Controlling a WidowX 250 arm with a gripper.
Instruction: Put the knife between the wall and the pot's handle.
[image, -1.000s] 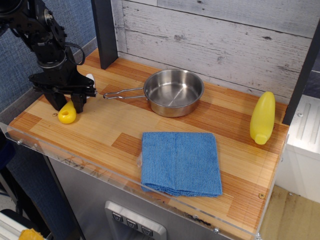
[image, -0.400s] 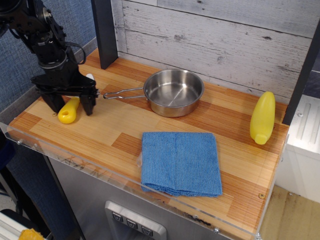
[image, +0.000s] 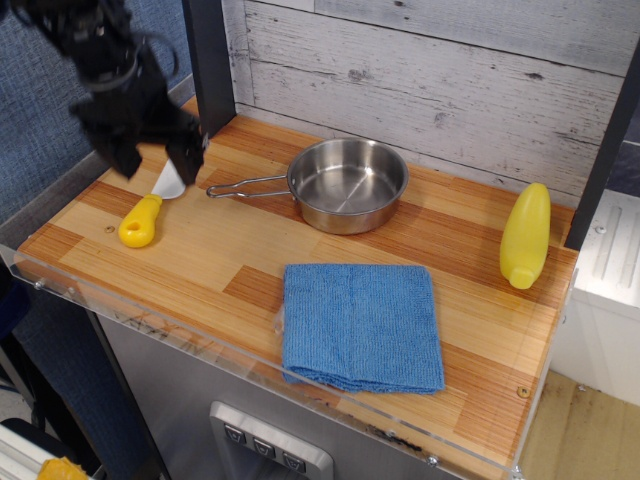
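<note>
The knife (image: 146, 212) lies flat on the wooden counter at the left, yellow handle toward the front, white blade toward the back. It rests between the dark blue wall (image: 40, 110) and the pot's handle (image: 246, 186). The steel pot (image: 347, 184) stands in the middle back, its wire handle pointing left. My gripper (image: 156, 158) is open and empty, raised above the knife's blade, touching nothing.
A blue cloth (image: 362, 324) lies at the front middle. A yellow banana-shaped toy (image: 526, 235) lies at the right. A dark post (image: 208, 62) stands behind the gripper, with a grey plank wall behind the counter. A clear guard runs along the counter's front edge (image: 230, 350).
The gripper let go of the knife's handle and rose up and slightly back. The knife stays on the counter, now uncovered, with its blade showing.
</note>
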